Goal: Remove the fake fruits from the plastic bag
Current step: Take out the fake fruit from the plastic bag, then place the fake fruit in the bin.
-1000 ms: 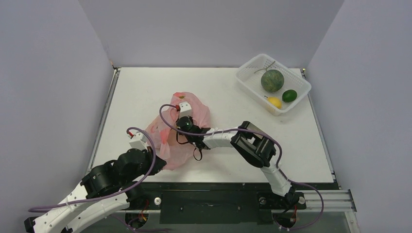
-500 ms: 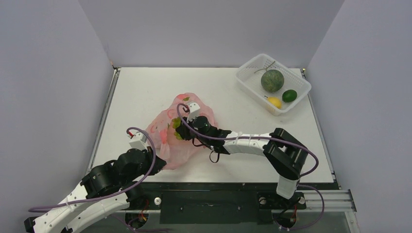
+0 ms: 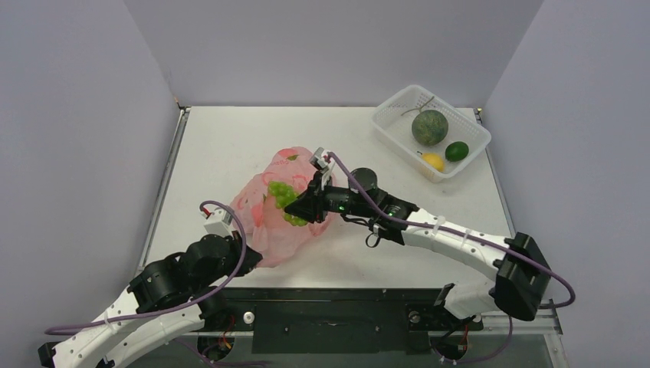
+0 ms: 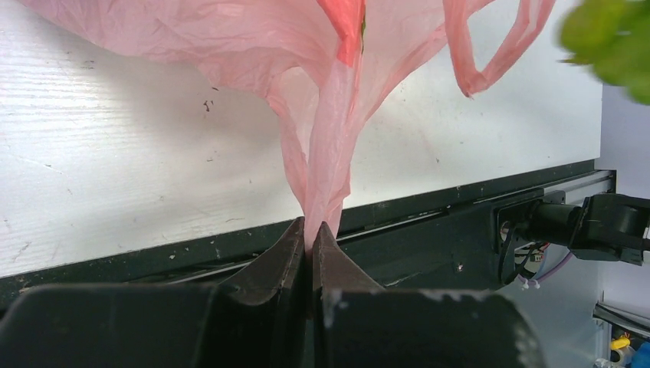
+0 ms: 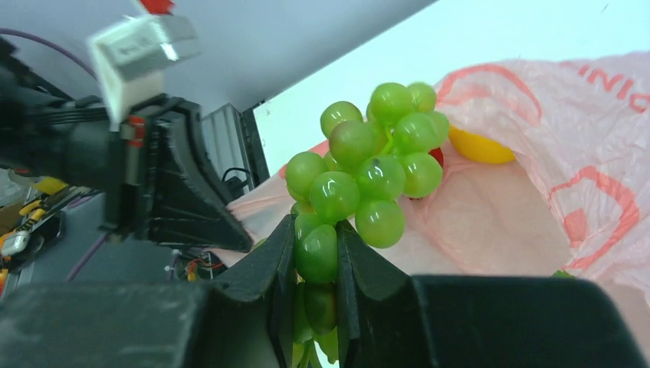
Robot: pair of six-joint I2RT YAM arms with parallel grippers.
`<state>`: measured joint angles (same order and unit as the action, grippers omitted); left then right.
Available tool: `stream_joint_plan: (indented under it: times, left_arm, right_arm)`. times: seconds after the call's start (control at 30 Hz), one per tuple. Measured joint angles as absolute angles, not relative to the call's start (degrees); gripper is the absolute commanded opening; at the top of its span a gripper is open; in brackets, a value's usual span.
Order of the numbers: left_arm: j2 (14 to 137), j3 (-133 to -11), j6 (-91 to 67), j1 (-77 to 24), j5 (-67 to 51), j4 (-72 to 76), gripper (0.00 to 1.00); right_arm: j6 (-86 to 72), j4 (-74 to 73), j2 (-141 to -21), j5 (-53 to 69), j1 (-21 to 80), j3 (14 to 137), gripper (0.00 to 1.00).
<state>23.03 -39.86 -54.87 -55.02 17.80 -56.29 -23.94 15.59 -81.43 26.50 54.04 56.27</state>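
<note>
The pink plastic bag (image 3: 260, 222) lies crumpled at the table's near left. My left gripper (image 3: 247, 259) is shut on its near edge, and the wrist view shows the film (image 4: 322, 153) pinched between the jaws of that gripper (image 4: 310, 228). My right gripper (image 3: 303, 211) is shut on a light-green grape bunch (image 3: 281, 195) and holds it just above the bag's mouth. In the right wrist view one grape sits between the jaws of the gripper (image 5: 316, 230), with the rest of the bunch (image 5: 375, 161) above it. Inside the open bag (image 5: 582, 153) lie a yellow-orange fruit (image 5: 479, 147) and a red one (image 5: 435, 156).
A white perforated basket (image 3: 391, 115) stands at the far right. It holds the grey-green melon (image 3: 429, 127), the dark green oval (image 3: 457, 151) and the yellow lemon (image 3: 434, 161). Grey walls close three sides.
My right gripper has drawn back to the right out of the bag, and the green grape bunch has come out with it. The left gripper has kept its hold on the bag.
</note>
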Motion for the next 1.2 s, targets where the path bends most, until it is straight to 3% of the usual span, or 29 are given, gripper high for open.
stream_joint_plan:
  times: [0.2,0.6,0.8,1.2]
  left_arm:
    - [23.66,-39.86,-54.85,-55.02,17.80,-56.27,0.00]
    - [23.97,-39.83,-54.85,-55.02,17.80,-56.27,0.00]
    - [23.97,-39.83,-54.85,-55.02,17.78,-56.27,0.00]
    - [23.97,-39.83,-54.87,-55.02,17.78,-56.38,0.00]
  right_arm:
    - [-20.10,8.69,-70.46,26.44,50.65,57.06,0.00]
    - [-13.69,6.87,-65.49,-2.07,39.16,57.67,0.00]
    - [-13.39,4.40,-78.70,-12.53,29.54,66.43,0.00]
    - [-13.50,-6.31,-110.74,-16.49,15.11,93.93,0.00]
